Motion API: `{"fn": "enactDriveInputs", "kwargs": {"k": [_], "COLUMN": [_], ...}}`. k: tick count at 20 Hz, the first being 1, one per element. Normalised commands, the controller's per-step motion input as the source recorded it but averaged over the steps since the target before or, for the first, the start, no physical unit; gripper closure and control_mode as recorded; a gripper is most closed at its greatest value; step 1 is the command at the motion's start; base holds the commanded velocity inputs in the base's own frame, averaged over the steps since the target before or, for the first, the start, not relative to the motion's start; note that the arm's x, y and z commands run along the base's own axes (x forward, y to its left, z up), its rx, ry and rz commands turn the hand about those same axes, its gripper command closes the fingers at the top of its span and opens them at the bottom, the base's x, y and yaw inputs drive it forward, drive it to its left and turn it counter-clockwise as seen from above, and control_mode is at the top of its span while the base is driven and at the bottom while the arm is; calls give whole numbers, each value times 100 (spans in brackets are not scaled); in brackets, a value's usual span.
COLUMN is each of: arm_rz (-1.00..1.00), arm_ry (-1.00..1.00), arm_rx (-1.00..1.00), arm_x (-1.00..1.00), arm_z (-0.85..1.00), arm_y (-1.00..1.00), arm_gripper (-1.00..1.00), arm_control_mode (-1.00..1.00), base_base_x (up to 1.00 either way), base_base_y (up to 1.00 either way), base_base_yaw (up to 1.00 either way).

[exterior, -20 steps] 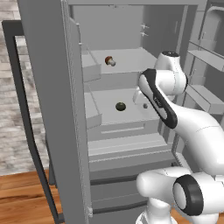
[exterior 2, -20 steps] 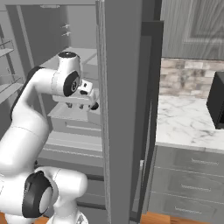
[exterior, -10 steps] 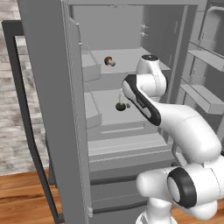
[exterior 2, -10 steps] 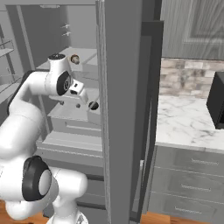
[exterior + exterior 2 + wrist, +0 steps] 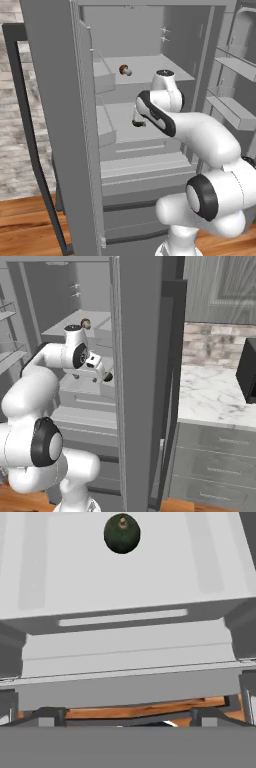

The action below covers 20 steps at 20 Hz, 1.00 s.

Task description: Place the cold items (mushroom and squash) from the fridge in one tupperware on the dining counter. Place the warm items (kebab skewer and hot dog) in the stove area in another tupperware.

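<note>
A dark green squash (image 5: 121,533) lies on the white middle fridge shelf (image 5: 150,577), ahead of my gripper (image 5: 128,716) in the hand view. The jaws stand wide apart with nothing between them, short of the squash. In the left base view the gripper (image 5: 138,121) reaches in over the middle shelf. The brown mushroom (image 5: 125,70) sits on the shelf above, also seen as the mushroom (image 5: 85,323) just over the gripper (image 5: 102,372) from the right. The tupperware, kebab skewer and hot dog are out of view.
The open fridge door (image 5: 55,125) stands close on the left, and another door panel (image 5: 140,381) rises right of the arm. Door racks (image 5: 230,100) line the right side. A marble counter (image 5: 210,396) with a dark appliance (image 5: 248,368) lies beyond.
The arm has swung deeper into the fridge toward the middle shelf, and the jaws have spread from partly open to wide apart.
</note>
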Motion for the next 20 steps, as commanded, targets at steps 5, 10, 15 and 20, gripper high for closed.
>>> {"fn": "enactDriveInputs", "kwargs": {"k": [5, 10, 15, 20], "arm_rz": [0, 0, 0, 0], "arm_ry": [0, 1, 4, 7], "arm_rx": [0, 0, 0, 0], "arm_x": [24, 34, 48, 48], "arm_z": [-33, -11, -5, -6], "arm_y": [-5, -4, -1, 0], "arm_gripper": [-100, -100, -100, -100], "arm_control_mode": [-100, -100, -100, -100], "base_base_x": [0, 0, 0, 0], "base_base_y": [0, 0, 0, 0], "base_base_yaw": [0, 0, 0, 0]}}
